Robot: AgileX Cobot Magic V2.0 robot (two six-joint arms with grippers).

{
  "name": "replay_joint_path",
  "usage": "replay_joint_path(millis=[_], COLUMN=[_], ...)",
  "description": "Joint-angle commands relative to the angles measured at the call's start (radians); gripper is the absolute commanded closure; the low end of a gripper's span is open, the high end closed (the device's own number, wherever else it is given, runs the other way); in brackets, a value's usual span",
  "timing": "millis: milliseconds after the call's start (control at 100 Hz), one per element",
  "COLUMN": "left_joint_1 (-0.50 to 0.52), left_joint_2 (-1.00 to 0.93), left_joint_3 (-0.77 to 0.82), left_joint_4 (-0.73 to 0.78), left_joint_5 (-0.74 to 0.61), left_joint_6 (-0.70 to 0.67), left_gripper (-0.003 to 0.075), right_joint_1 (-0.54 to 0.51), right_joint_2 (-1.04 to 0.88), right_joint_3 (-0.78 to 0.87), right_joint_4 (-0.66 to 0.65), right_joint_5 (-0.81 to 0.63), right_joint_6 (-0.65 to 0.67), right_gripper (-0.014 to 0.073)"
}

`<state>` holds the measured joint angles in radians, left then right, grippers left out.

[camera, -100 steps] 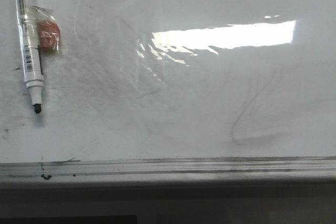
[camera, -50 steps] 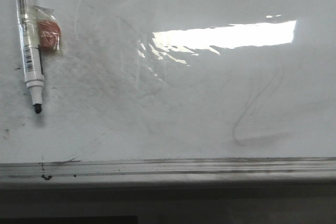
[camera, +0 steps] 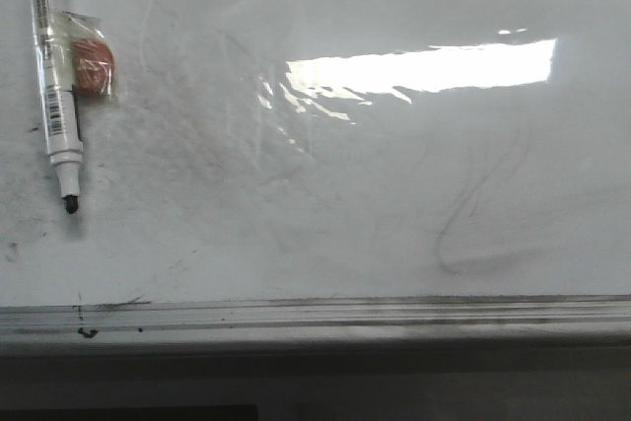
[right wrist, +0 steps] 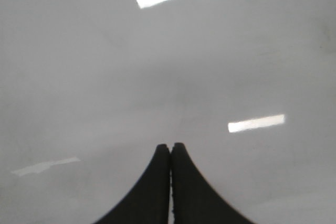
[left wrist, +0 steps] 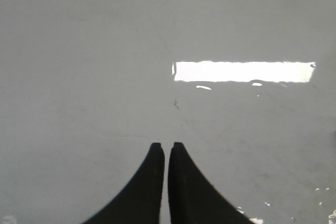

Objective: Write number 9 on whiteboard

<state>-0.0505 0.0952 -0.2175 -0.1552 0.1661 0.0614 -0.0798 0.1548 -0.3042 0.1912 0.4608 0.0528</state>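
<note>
The whiteboard (camera: 325,214) fills the front view, glossy white and smudged with faint grey erased curves; its grey edge strip (camera: 315,315) has black ink spots. No black number 9 shows on it. A white marker (camera: 54,76), uncapped with its black tip pointing to the near edge, lies at the far left. Neither gripper shows in the front view. My left gripper (left wrist: 166,145) is shut and empty over bare board. My right gripper (right wrist: 170,145) is shut and empty over bare board.
A small orange-red object in a clear wrapper (camera: 91,64) lies touching the marker's right side. A bright window reflection (camera: 424,68) crosses the board's middle. A dark band runs below the edge strip.
</note>
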Motion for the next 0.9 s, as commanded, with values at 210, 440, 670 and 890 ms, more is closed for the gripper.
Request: replay_joint_path(millis=[210,440,670,890], left_joint_1=[-0.009,-0.134,-0.458,-0.721], left_joint_2=[0.146,0.289,0.407,0.521], left_joint_3=[-0.029,-0.029,-0.029,-0.029], left_joint_4=[-0.206,-0.292,-0.284,-0.269], left_joint_5=[-0.183,-0.185,-0.255,-0.433], left_joint_6=[0.0,0.0,0.0,0.0], left_gripper=[0.0255,0.0283,0.0283,0.0283], right_joint_1=[-0.007,-0.007,-0.007,-0.007], right_joint_2=[0.022,0.022,0.022,0.022], right_joint_3=[-0.016,-0.013,-0.013,-0.013], right_joint_4=[0.008,0.008,0.008,0.008], right_joint_5=[-0.038,-0.037,-0.037,-0.037], right_joint_6=[-0.007,-0.007,-0.007,-0.007], right_gripper=[0.0657,0.0657,0.0657,0.0657])
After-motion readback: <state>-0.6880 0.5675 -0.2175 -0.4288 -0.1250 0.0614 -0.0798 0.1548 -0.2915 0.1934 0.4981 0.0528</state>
